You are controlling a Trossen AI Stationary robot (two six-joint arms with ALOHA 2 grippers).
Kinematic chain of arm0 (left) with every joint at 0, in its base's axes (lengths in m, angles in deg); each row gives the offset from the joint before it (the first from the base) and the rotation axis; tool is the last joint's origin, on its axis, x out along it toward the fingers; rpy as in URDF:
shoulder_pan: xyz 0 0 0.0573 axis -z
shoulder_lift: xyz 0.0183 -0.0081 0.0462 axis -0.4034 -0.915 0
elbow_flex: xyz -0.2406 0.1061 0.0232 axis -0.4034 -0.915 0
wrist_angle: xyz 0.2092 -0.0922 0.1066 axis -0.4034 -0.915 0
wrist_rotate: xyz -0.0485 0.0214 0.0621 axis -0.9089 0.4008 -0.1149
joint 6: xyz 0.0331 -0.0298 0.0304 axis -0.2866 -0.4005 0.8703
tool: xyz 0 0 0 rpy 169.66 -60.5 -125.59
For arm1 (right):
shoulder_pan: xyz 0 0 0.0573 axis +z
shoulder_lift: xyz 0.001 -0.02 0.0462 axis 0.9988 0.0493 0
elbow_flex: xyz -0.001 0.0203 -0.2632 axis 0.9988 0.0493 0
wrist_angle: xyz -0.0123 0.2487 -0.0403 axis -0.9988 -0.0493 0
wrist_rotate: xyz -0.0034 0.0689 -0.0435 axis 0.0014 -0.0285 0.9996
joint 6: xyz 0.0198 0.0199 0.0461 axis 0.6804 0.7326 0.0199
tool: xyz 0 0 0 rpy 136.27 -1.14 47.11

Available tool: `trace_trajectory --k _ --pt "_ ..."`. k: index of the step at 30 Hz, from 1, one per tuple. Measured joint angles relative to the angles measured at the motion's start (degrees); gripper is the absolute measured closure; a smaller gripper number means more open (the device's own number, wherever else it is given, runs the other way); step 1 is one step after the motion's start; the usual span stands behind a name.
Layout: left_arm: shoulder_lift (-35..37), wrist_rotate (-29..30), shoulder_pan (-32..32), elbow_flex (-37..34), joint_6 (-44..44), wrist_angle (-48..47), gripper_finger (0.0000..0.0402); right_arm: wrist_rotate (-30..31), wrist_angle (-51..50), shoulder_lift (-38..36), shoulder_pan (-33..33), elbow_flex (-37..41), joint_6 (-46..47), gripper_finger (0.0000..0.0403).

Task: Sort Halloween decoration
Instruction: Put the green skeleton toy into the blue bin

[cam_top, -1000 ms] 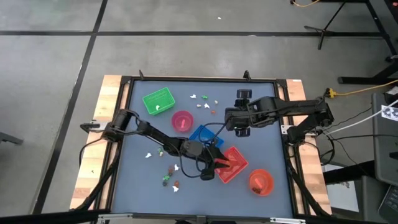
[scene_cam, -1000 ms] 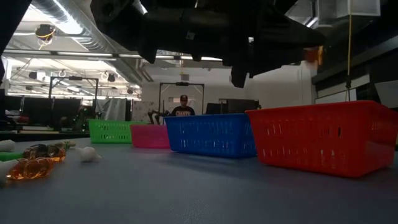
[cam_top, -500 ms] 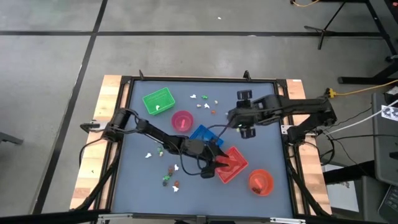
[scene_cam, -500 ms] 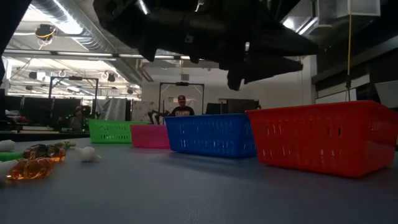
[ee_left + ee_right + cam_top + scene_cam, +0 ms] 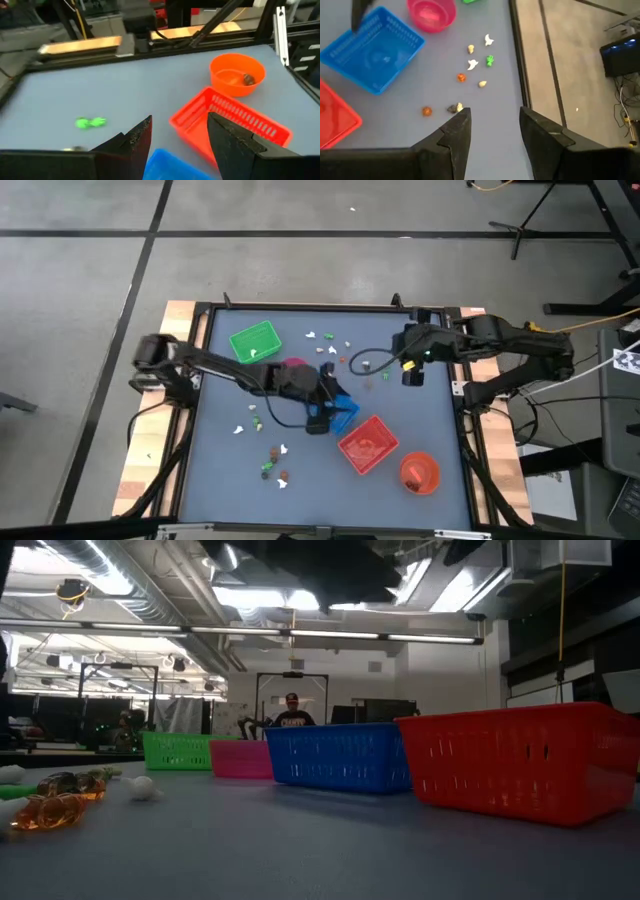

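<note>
The Halloween decoration is many tiny trinkets on the grey table. One scatter (image 5: 328, 342) lies at the far middle, and shows as white, green and orange bits (image 5: 472, 64) in the right wrist view. Another scatter (image 5: 272, 460) lies near the left front. My left gripper (image 5: 177, 120) hangs open with nothing in it above the blue tray (image 5: 342, 406), beside the red tray (image 5: 225, 120). My right gripper (image 5: 495, 112) is open and raised over the table's far right part (image 5: 400, 358), above the far scatter.
A green tray (image 5: 254, 342) and a pink bowl (image 5: 293, 370) stand far left of centre. An orange bowl (image 5: 236, 75) holding a brown trinket (image 5: 247, 78) stands near the front right corner. A green trinket (image 5: 91, 122) lies on bare table. A person (image 5: 292, 715) is far behind.
My left gripper has risen from the red tray and drawn back toward the table's left and far side, now over the blue tray. My right gripper has pulled back toward the table's right edge. Both arms have lifted toward the top of the low view.
</note>
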Motion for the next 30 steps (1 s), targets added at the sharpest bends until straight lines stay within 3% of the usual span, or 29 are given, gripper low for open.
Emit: trace_trajectory --k 6,13,20,30 --pt "12.32 -0.06 -3.35 0.00 5.37 -15.45 0.0227 0.00 15.93 -2.82 -3.96 11.35 -4.34 0.0235" --pt "19.13 0.00 -8.68 -0.42 5.34 -28.11 0.0227 -0.75 25.99 -2.89 -10.42 22.44 -8.72 0.0235" --pt "21.05 -0.50 -12.61 -9.26 3.42 -26.82 0.0227 -12.23 31.07 -2.89 -19.90 32.18 -4.91 0.0235" --pt "21.10 -0.46 -16.90 -18.58 0.44 -18.70 0.0227 -16.77 32.35 -2.89 -25.40 44.80 16.50 0.0235"
